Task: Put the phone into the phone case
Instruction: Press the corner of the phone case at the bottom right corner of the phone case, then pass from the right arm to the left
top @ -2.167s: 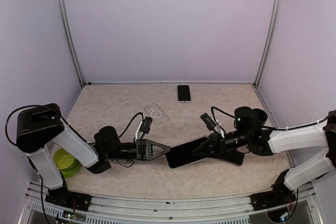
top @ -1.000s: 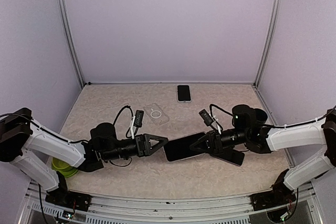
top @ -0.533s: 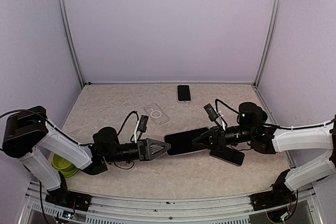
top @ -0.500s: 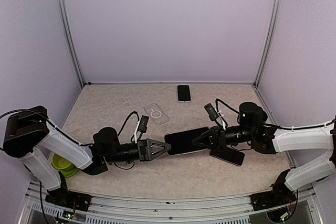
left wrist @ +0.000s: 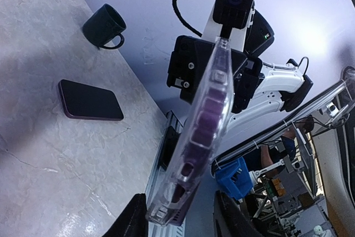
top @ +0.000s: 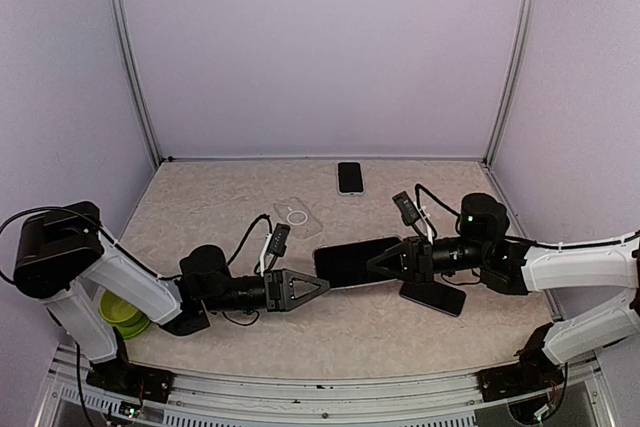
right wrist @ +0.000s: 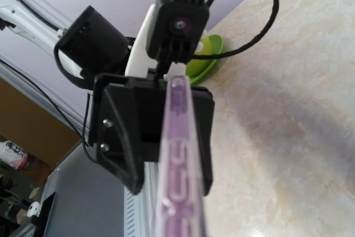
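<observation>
A purple phone in a clear case (top: 352, 262) is held above the table by its right end, in my right gripper (top: 380, 265), which is shut on it. In the right wrist view the phone (right wrist: 178, 159) shows edge-on; my own fingers are hidden there. My left gripper (top: 318, 284) is open at the phone's left end. In the left wrist view the cased phone's end (left wrist: 191, 159) hangs between my spread fingers (left wrist: 136, 217), close to the left one and apart from the right one. A second, empty clear case (top: 297, 217) lies on the table behind.
A dark phone (top: 433, 296) lies on the table under the right arm, also in the left wrist view (left wrist: 90, 100). Another phone (top: 349, 177) lies near the back wall. A green bowl (top: 122, 309) sits at the front left. A dark mug (left wrist: 105, 25) stands beyond the dark phone.
The right gripper has carried the phone up. The left gripper has barely moved, and its tips stay at the phone's left end.
</observation>
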{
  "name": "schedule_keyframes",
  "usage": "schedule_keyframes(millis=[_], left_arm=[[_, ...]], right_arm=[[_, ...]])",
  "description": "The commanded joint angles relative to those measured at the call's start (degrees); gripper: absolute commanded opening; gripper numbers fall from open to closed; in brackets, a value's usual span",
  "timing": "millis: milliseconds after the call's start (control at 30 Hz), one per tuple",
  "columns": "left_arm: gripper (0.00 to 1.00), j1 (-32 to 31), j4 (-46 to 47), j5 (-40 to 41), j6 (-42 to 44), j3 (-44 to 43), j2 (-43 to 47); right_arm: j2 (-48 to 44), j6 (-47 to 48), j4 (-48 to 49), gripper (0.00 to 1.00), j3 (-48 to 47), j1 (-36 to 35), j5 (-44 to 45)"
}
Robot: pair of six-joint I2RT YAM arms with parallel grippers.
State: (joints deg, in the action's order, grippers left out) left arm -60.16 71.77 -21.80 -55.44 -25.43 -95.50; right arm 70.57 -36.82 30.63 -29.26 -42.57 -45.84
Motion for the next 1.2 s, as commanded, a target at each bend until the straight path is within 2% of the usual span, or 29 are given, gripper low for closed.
schedule_keyframes(millis=[0, 333, 467, 500, 533, 633, 733, 1033, 1167], left_arm=[[0.35, -0.37, 2.3, -0.7, 0.1, -1.35, -0.69], [0.0, -0.29, 0.63, 1.1, -1.15, -1.95, -1.69], [0.0, -0.26, -1.63, 1.86, -0.39, -2.35, -1.57], [0.01, -0.27, -2.18, 2.05, 0.13, -2.27, -1.39], [0.07, -0.29, -2.81, 2.36, 0.63, -2.2, -1.1], [0.3, -0.16, -5.2, 3.78, 2.55, -1.47, 0.65], [0.44, 0.08, -8.7, 5.31, 4.89, -0.89, 3.73], [0.56, 1.04, -21.4, 7.15, 14.24, -2.5, 13.22], [0.58, 1.01, -27.15, 7.06, 18.13, -4.43, 15.21]], right_arm=[[-0.11, -1.05, 5.98, 0.0, 0.51, 0.47, -1.17], [1.65, -0.29, 6.5, 0.0, 0.95, 0.53, -2.61], [2.16, 0.49, 5.42, 0.0, 1.03, 0.51, -2.07], [2.2, 0.69, 5.28, 0.0, 1.01, 0.49, -2.05], [2.21, 0.82, 5.12, 0.0, 1.01, 0.54, -2.04], [1.89, 1.21, 4.65, 0.0, 1.04, 0.48, -2.06], [1.44, 1.86, 3.78, 0.0, 1.03, 0.53, -1.82], [2.72, 3.08, 1.98, 0.0, 0.52, 0.47, -3.51], [3.67, 3.12, 2.02, 0.0, 0.52, 0.47, -4.22]])
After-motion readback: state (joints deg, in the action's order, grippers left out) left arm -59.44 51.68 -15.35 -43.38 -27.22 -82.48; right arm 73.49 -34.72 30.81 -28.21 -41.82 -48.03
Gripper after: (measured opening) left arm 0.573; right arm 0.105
